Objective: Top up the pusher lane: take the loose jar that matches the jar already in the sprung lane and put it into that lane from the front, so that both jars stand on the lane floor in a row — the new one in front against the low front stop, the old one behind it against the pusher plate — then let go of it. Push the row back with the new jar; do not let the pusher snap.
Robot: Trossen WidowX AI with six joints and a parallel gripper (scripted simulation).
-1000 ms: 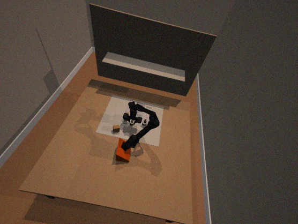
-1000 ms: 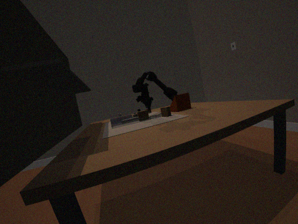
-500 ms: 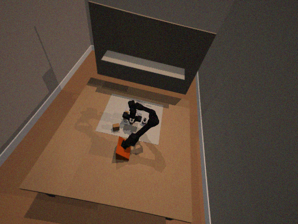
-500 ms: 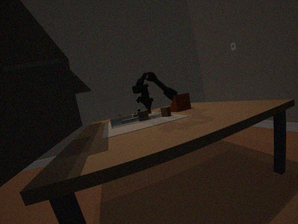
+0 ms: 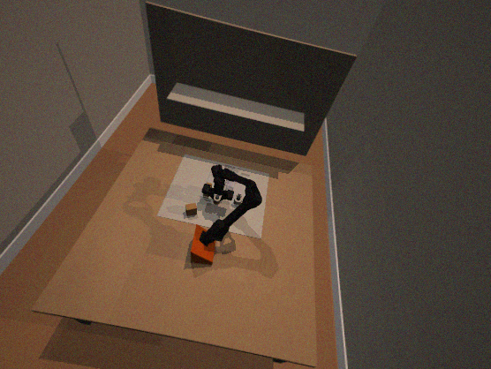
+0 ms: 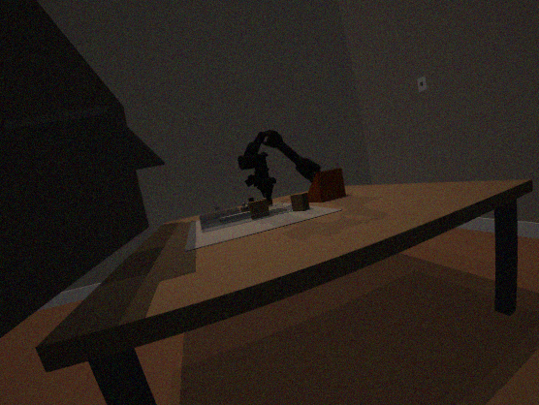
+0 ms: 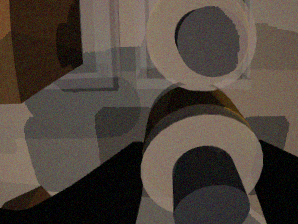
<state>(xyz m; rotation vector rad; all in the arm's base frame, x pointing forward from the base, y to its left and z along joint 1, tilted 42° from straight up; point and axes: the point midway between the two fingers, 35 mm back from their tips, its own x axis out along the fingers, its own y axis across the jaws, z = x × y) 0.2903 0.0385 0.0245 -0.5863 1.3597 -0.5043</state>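
Observation:
My gripper (image 5: 217,194) (image 6: 269,200) (image 7: 198,152) points down and is shut on a jar with a white ring top and a dark grey knob, its body dark with a yellow strip. The held jar (image 7: 155,172) (image 5: 217,199) looks upright. Just ahead in the wrist view, a similar white-topped jar (image 7: 162,50) stands between clear lane walls, close to the low clear front stop (image 7: 235,85). The held jar is on the near side of that stop; whether they touch is unclear. The pusher plate and the held jar's underside are hidden.
Another white-topped jar (image 5: 238,198) stands right of the gripper. A brown block (image 7: 42,50) (image 6: 259,208) is in the neighbouring lane on the left. A loose brown block (image 5: 191,209) (image 6: 301,202) lies front left on the white mat (image 5: 177,200). The orange stand (image 5: 203,255) (image 6: 332,186) is by the arm's base.

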